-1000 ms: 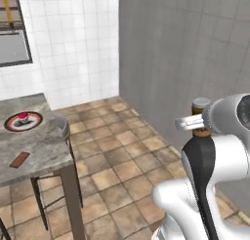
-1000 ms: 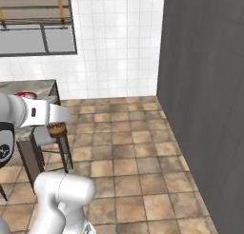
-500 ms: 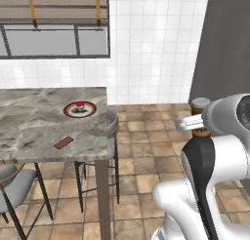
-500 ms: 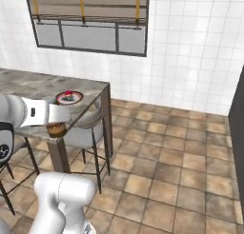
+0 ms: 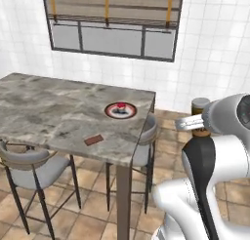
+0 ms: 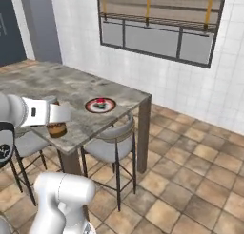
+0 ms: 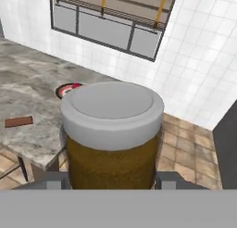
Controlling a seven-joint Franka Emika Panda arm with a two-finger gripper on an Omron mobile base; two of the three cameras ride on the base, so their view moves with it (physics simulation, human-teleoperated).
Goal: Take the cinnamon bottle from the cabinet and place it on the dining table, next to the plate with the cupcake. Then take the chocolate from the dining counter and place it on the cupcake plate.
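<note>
Brown cinnamon bottle (image 7: 111,134) stands upright, lid upward, in the pincer (image 7: 111,178).

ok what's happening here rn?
The arm's pincer is shut on the cinnamon bottle, carried in the air off the end of the dining table. On the table sit the red-rimmed plate with the cupcake and, nearer the front edge, the chocolate. The bottle hasn't been set down yet, and the chocolate is untouched.

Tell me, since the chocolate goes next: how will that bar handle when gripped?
The chocolate lies flat and thin on the dining table, so pinching its edges looks awkward. It probably slides when nudged and seems light, stiff, and unlikely to roll.
</note>
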